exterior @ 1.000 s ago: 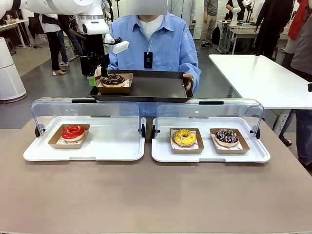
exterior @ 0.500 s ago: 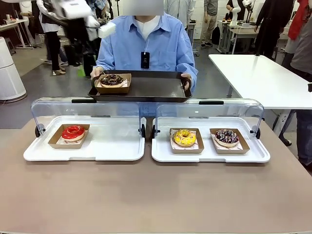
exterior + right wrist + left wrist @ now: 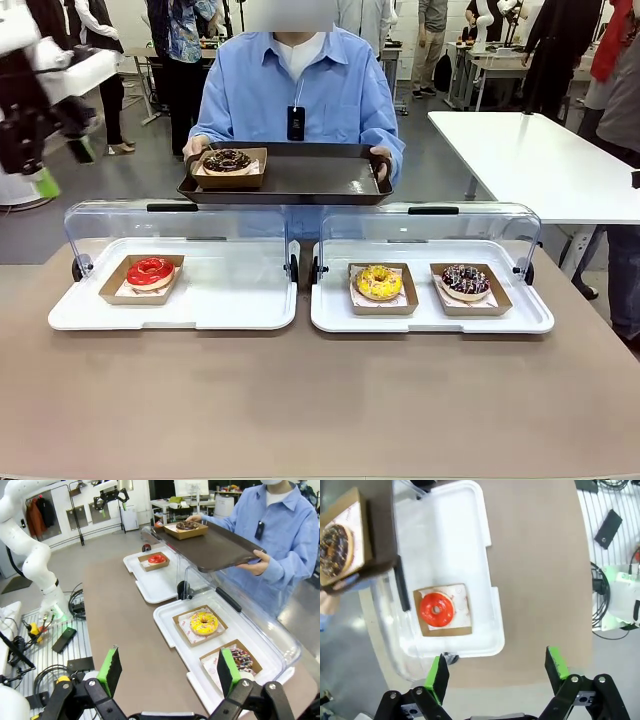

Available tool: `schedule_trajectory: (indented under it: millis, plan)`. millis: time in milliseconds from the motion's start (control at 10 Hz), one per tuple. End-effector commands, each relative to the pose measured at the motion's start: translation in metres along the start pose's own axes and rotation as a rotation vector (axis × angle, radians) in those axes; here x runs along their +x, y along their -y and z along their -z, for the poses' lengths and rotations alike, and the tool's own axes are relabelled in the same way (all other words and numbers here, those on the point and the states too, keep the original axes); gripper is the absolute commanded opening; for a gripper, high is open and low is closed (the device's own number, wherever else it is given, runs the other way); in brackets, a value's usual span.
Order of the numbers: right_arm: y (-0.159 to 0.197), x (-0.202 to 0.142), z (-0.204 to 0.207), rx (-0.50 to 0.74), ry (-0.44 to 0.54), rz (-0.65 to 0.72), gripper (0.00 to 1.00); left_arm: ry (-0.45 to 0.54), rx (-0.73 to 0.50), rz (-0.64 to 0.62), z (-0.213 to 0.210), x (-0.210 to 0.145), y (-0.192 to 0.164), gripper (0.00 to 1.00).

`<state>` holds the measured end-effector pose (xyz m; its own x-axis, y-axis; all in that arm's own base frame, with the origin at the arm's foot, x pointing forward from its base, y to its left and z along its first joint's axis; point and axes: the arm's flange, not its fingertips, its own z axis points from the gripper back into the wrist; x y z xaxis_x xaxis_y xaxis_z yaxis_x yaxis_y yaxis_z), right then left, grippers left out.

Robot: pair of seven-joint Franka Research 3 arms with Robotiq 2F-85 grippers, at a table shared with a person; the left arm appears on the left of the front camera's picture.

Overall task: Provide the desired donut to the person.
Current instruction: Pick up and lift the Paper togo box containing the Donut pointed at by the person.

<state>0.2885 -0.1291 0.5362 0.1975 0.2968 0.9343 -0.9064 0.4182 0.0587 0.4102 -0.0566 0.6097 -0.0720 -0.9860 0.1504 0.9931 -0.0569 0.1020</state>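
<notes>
Brown cardboard cradles the chocolate donut (image 3: 228, 160), which sits at one end of the dark tray (image 3: 310, 178) that the person (image 3: 300, 95) holds in both hands across the table from me. By my reading the delivery is as good as done, and what is left is to bring my arms home.

My left gripper (image 3: 497, 667) hangs high beside the left white tray (image 3: 465, 510), jaws spread wide and nothing between the green pads. My right gripper (image 3: 169, 666) is likewise wide open and empty, near my edge of the table (image 3: 300, 400).

The serving tray looks like smooth, dark plastic with a raised rim. Each donut rests on a paper liner in a shallow, square card box. The red donut (image 3: 150, 270) has a glossy glaze, the yellow donut (image 3: 379, 281) is speckled, and the sprinkled donut (image 3: 465, 279) is dark with pale flecks. Both white trays are rounded at the corners, backed by clear domed lids (image 3: 180, 225) swung open. The tabletop is a matte grey-brown.
</notes>
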Motion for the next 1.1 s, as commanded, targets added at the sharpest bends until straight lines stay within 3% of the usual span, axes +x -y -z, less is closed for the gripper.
schedule_trajectory:
  millis: [0, 100, 500, 600, 700, 1000]
  plan:
    - [0.003, 0.002, 0.0, 0.003, 0.031, -0.013, 1.0, 0.102, 0.057, 0.021, 0.013, -0.001, 0.0, 1.0]
    - [0.003, 0.002, 0.0, 0.003, 0.031, -0.013, 1.0, 0.0, 0.0, 0.0, 0.0, 0.0, 0.0, 1.0]
    - [0.003, 0.002, 0.0, 0.003, 0.031, -0.013, 1.0, 0.024, 0.011, 0.004, 0.005, -0.004, 0.002, 1.0]
    - [0.003, 0.002, 0.0, 0.003, 0.031, -0.013, 1.0, 0.203, 0.063, 0.02, 0.008, -0.031, -0.009, 1.0]
    - [0.003, 0.002, 0.0, 0.003, 0.031, -0.013, 1.0, 0.311, 0.112, 0.04, 0.015, -0.05, -0.002, 1.0]
    - [0.003, 0.002, 0.0, 0.003, 0.031, -0.013, 1.0, 0.555, 0.225, 0.048, 0.013, -0.103, 0.007, 1.0]
